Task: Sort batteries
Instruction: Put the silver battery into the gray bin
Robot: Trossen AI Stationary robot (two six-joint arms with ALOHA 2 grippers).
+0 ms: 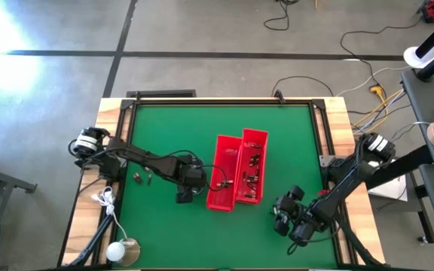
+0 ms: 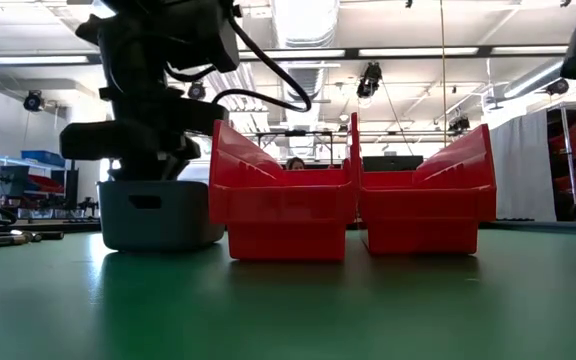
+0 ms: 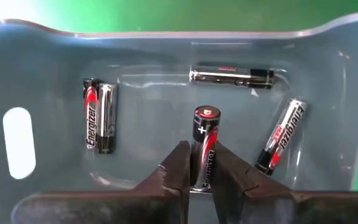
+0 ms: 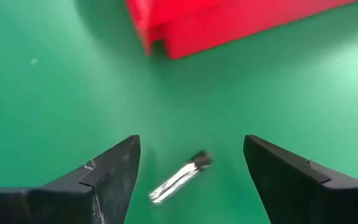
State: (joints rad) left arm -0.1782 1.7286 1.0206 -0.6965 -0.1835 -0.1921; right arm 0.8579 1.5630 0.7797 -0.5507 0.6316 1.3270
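Observation:
A small grey tray (image 3: 36,56) holds four loose batteries lying flat on its floor, among them one (image 3: 99,115) with an orange-red and silver label. My left gripper (image 3: 199,163) reaches down into this tray (image 1: 183,197) and is shut on a fifth battery (image 3: 205,140). My right gripper (image 4: 191,143) is open above the green mat, and a silvery battery (image 4: 179,177) lies on the mat between its fingers, untouched. At least three more batteries (image 1: 142,178) lie on the mat left of the tray. My left gripper pinches the battery between its two fingers (image 3: 176,168) by the lower part of its body (image 3: 205,171). The fingers come from above, pointing down into the grey tray, and lie along the battery. Its plus end (image 3: 207,115) sticks up out of the fingers, away from the tray floor.
Two long red bins (image 1: 224,173) (image 1: 252,165) stand side by side in the middle of the mat, right of the tray, with batteries inside. One red bin (image 4: 229,22) lies just ahead of my right gripper. A wooden frame (image 1: 111,113) borders the mat.

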